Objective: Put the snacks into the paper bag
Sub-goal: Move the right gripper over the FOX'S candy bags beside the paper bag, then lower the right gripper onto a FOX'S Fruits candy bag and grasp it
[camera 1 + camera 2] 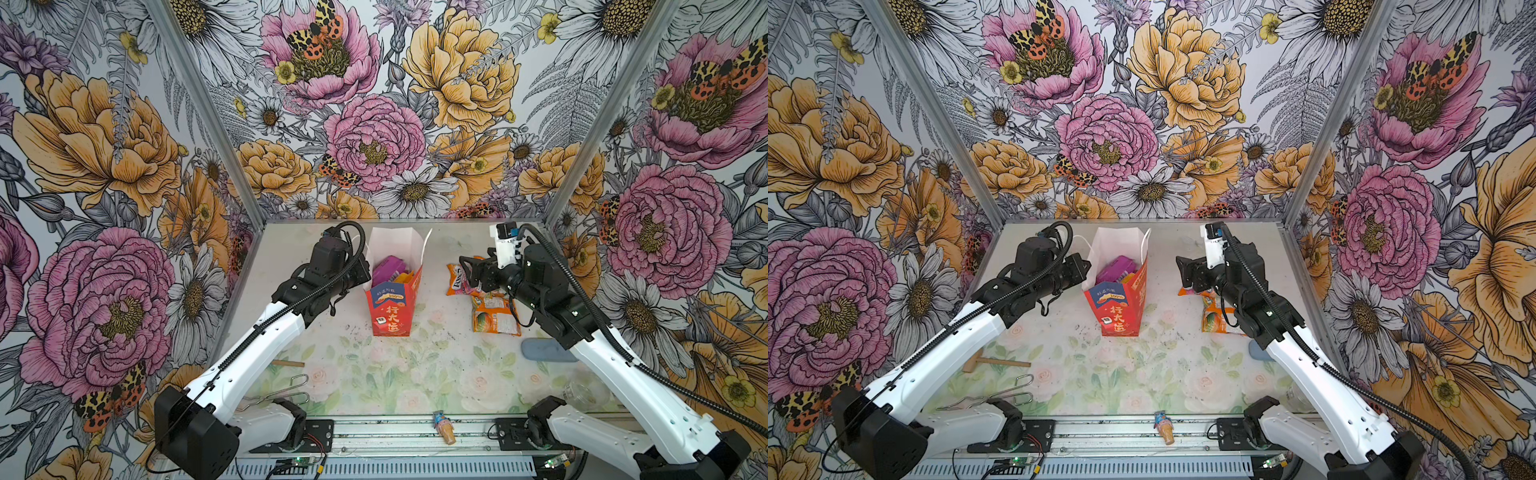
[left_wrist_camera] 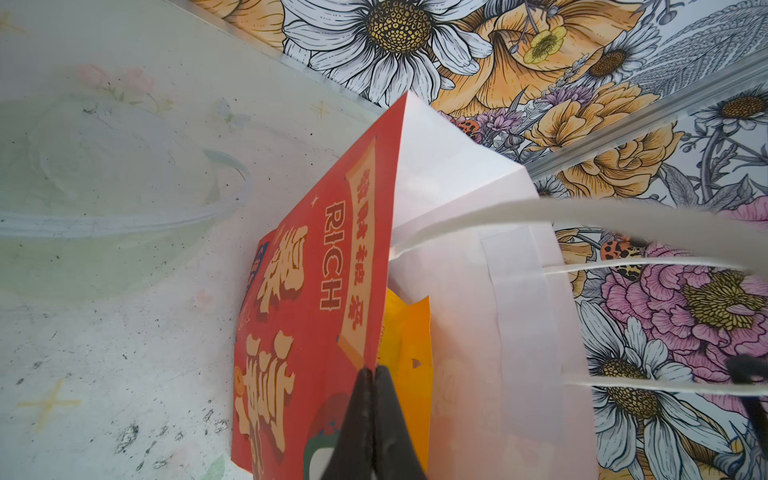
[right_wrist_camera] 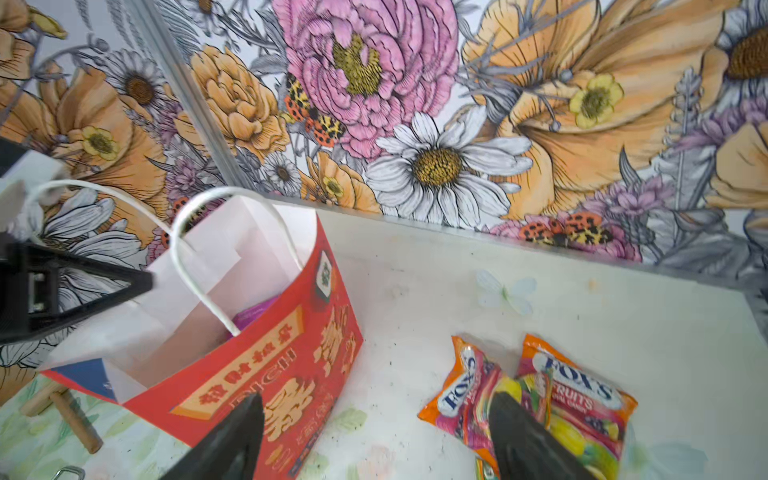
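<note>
now: my left gripper is pressed together on the red rim of the paper bag, pinching it. the bag stands open at the back middle of the table. a purple packet and a yellow-orange packet sit inside it. my right gripper is spread wide and holds nothing, hovering over the fox's candy packets on the table right of the bag. an orange-and-white packet lies touching them, nearer the front.
</note>
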Robot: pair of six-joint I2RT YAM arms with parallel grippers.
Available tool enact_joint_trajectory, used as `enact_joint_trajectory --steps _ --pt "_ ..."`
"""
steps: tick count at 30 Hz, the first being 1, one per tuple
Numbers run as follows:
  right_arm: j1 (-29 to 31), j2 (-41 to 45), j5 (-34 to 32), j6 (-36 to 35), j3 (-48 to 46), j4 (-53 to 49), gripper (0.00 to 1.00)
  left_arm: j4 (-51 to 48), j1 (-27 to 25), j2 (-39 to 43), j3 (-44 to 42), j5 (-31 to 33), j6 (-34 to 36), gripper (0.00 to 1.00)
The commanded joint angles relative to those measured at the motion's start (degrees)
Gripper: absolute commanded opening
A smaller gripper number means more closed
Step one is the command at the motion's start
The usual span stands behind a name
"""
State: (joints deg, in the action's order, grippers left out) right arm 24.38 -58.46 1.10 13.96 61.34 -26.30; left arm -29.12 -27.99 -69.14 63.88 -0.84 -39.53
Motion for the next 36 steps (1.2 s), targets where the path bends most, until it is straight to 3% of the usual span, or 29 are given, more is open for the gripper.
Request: enact_joint_trajectory --steps 1,8,16,21,36 --pt "-2.91 -1.66 -0.74 5.5 0.27 -6.98 0.89 -0.62 0.03 -0.56 1.12 0.93 0.59 0.0" --pt "-12.11 -8.96 7.07 11.92 -0.85 -7.59 0.91 -0.59 0.03 0.15 0.42 1.02 0.5 0.0" --pt "-16.78 -24.43 8.39 10.14 3.93 -7.36 0.94 -0.58 0.19 0.15 -0.12 1.1 0.41 0.0" --pt "-17.89 -33.43 10.95 9.45 8.18 -5.96 0.99 -0.67 0.39 0.33 0.0 1.0 0.42 0.0" --pt "-17.79 -45.23 7.31 6.6 10.85 -2.48 0.95 -0.95 0.7 0.23 -0.2 0.47 0.42 0.0"
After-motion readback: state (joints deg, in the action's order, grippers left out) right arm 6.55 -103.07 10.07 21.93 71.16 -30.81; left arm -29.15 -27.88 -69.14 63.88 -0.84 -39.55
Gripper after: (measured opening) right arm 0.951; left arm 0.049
